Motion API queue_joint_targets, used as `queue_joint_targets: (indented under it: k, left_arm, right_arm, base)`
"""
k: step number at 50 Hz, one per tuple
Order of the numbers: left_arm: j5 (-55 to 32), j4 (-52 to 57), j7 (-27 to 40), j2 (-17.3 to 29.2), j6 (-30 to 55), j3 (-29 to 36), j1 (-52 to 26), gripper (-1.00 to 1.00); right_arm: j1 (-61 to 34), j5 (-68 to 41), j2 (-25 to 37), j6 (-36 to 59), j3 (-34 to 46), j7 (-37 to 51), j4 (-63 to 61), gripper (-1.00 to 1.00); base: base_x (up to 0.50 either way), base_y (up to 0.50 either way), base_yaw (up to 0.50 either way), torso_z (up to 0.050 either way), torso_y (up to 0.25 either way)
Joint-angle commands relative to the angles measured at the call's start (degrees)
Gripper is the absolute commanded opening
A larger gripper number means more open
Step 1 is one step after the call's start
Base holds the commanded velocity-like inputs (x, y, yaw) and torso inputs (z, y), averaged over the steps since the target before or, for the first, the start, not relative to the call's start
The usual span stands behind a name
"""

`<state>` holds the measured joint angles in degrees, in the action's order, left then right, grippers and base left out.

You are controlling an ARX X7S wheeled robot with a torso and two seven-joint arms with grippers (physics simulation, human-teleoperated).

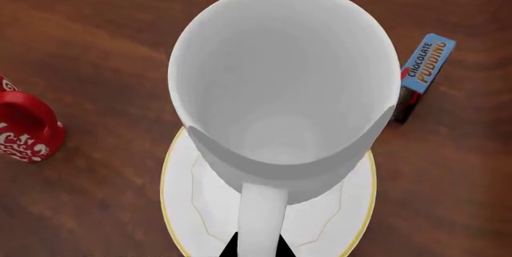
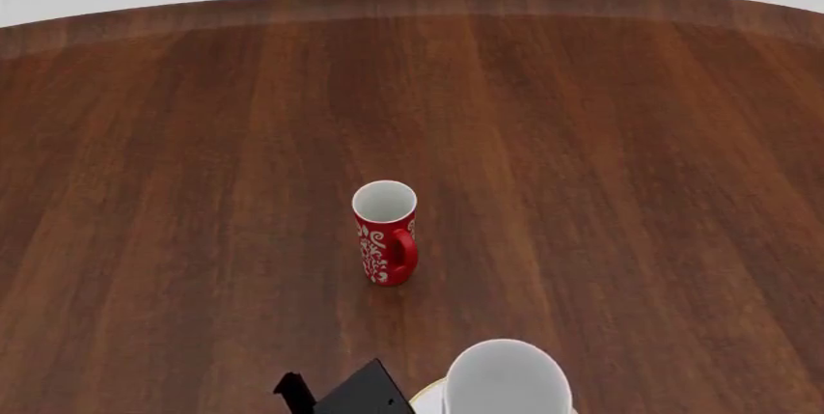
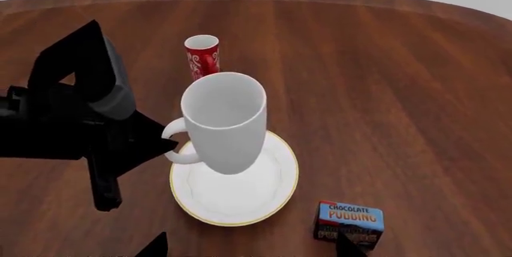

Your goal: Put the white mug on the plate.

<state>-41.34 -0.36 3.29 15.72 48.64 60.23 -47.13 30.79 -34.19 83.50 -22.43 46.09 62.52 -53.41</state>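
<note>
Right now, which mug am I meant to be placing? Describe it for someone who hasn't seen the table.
On the wooden table, find the gold-rimmed plate beside the pudding box. The white mug is right over that plate, its handle at the left tool. It is plain, glossy and bigger than the patterned red mug farther back.

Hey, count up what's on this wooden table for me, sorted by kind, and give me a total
Mugs: 2, the white mug held by the left gripper at its handle, and the red mug
Plates: 1, the plate
Boxes: 1, the chocolate pudding box
Total: 4
</note>
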Motion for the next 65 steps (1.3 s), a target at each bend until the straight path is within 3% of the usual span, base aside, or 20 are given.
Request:
queue_joint_targets:
  k: [1,65]
  left_arm:
    - [0.63,-2.67,-0.87,-0.74,-1.58,0.2,-0.18,-1.0]
    - [2.59,-10.99,-4.23,-2.87,-6.65,2.32,0.62,-1.0]
  right_arm:
    - [-0.36,-0.43,-0.5,-0.67,0.43,-0.79,1.08,1.0]
    - [-4.09,-5.38,-4.93,0.42,1.73,-5.6,3.62,1.0]
  base:
    - [0.0,0.0,0.0,0.0,0.0]
    - [0.0,0.0,0.0,0.0,0.0]
